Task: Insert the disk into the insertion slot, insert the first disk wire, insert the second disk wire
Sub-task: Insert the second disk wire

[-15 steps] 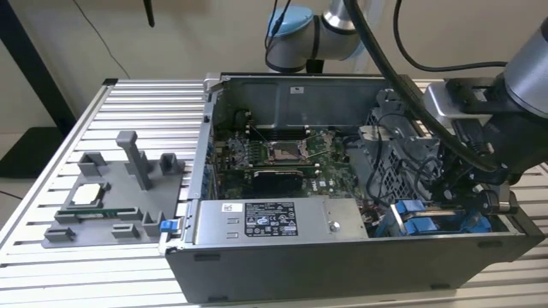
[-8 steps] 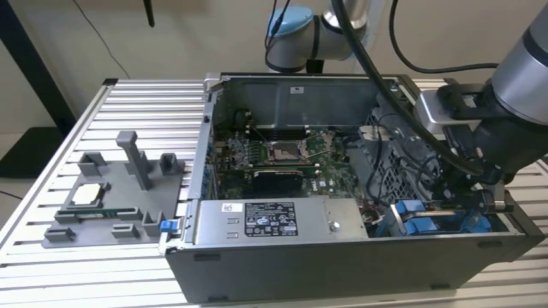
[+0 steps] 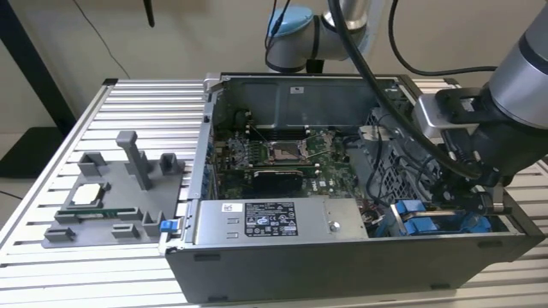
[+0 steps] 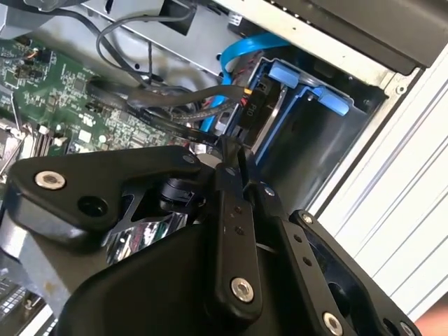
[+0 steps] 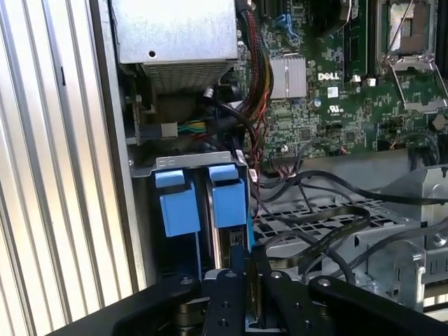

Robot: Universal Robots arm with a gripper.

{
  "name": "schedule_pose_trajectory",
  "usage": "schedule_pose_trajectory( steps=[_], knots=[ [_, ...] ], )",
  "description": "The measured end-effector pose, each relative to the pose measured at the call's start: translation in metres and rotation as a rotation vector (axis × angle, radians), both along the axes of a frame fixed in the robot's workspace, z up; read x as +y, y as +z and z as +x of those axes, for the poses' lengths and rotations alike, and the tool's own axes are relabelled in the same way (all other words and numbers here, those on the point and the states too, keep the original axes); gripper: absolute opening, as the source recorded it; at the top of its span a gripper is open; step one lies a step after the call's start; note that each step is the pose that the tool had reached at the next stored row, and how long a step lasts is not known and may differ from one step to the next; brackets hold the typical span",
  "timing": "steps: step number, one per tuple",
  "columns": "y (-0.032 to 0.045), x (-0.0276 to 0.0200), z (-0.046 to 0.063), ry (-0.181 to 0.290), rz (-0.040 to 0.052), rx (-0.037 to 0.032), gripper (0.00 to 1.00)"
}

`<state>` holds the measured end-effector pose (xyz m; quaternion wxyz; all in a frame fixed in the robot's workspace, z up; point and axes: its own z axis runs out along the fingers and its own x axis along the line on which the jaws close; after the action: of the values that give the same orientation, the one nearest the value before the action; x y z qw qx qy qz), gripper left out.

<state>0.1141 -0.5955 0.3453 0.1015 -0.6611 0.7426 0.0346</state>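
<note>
Pincer (image 3: 479, 192), in the exterior view, hung over the insertion slot (image 3: 441, 221) at the near corner of the open computer case (image 3: 342, 269) on the exterior view's right, its fingers masked by the arm, so the grip could not be judged there. Second wrist view: fingers (image 4: 231, 175) stood closed together, touching a dark wire (image 4: 175, 105) beside the blue-framed disk (image 4: 276, 112), apparently seated in its bay. First wrist view: blue carrier tabs (image 5: 227, 199) sat in the cage near the motherboard (image 5: 336, 84); whether either wire was plugged stayed unclear.
</note>
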Motion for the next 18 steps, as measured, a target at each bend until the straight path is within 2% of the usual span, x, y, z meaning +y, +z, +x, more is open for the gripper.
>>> schedule_pose_trajectory(
  steps=[18],
  knots=[
    [-0.0051,0.0003,0.0052,0.018,-0.0002,-0.0013,0.00]
  ],
)
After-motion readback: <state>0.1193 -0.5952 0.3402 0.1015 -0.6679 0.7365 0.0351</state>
